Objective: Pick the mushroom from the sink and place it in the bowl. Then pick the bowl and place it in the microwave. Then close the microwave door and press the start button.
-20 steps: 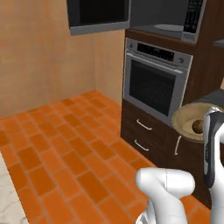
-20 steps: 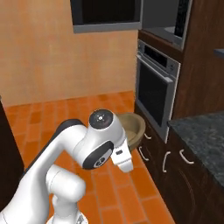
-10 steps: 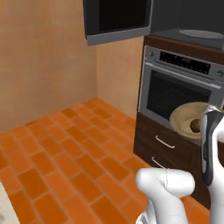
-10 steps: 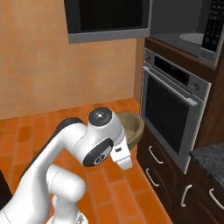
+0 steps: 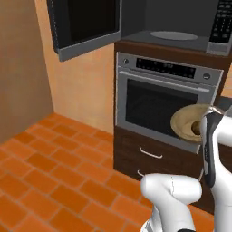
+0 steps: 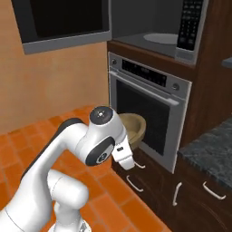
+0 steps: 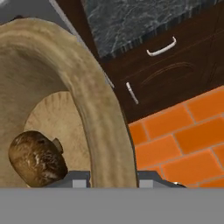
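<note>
The gripper (image 7: 113,177) is clamping the near rim of the bowl (image 7: 87,100), its two dark fingertips pinching the wooden wall between them, one inside and one outside. The mushroom (image 7: 37,158) is lying inside the bowl, on its paler floor, just beside the inner fingertip.

From the base cameras, the bowl (image 5: 190,123) is hanging in front of the oven (image 5: 167,97), roughly level with the oven window, and it is tipping somewhat, with its open side facing partly toward the base rather than straight up.

The microwave (image 5: 181,34) is sitting directly above the oven, its cavity open and the round turntable (image 5: 174,35) showing inside. The microwave door (image 5: 84,27) is standing swung out to the left, well clear of the opening.

So the target is lying above and beyond the held bowl. The coming move looks like a lift past the oven's top edge, then a push forward onto the turntable. Judging by the tilt, the bowl wants levelling so the mushroom is not rolling out.
</note>
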